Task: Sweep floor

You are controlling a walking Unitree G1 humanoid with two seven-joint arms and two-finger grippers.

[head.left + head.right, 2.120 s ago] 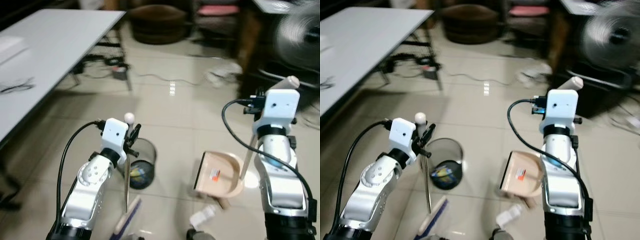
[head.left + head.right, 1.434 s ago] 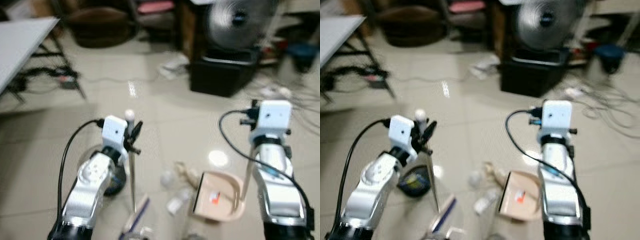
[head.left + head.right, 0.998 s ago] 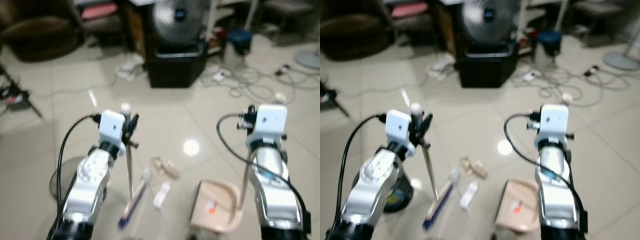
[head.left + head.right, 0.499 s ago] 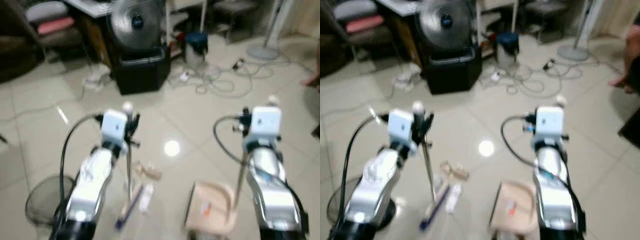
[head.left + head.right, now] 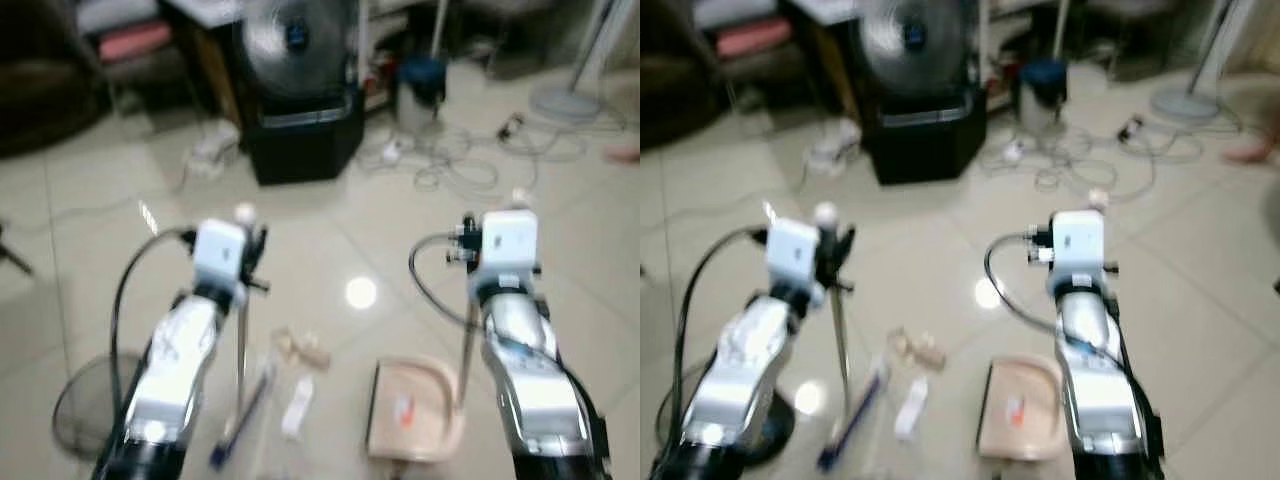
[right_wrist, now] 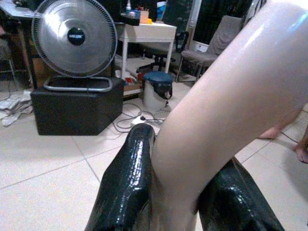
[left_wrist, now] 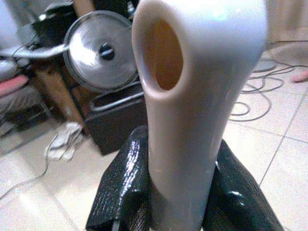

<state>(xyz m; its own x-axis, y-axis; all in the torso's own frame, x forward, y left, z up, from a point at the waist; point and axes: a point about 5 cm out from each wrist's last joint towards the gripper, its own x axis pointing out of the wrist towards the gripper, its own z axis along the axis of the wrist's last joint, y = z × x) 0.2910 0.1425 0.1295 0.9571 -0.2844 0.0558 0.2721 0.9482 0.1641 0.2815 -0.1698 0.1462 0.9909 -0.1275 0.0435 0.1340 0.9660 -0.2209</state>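
My left gripper [image 5: 250, 256] is shut on the thick cream handle end of a broom [image 5: 240, 350], whose blue and white brush [image 5: 243, 420] rests on the tiled floor. Its cream handle tip [image 7: 192, 86] stands between the black fingers [image 7: 120, 192]. My right gripper [image 5: 467, 256] is shut on the upright cream handle [image 6: 226, 106] of a beige dustpan [image 5: 412, 412], which sits on the floor before me. Between brush and pan lie a crumpled brown scrap [image 5: 300, 348] and a small white bottle [image 5: 297, 405].
A wire waste basket [image 5: 85, 412] stands at lower left. Ahead are a round fan [image 5: 298, 38] on a black box [image 5: 305, 140], a blue bin [image 5: 420, 78], and tangled cables [image 5: 455, 165]. A person's bare foot [image 6: 302, 151] is at the right.
The camera has swung right, from the white table and basket to the fan and cables. Both grippers keep their hold; broom and dustpan travelled along with me.
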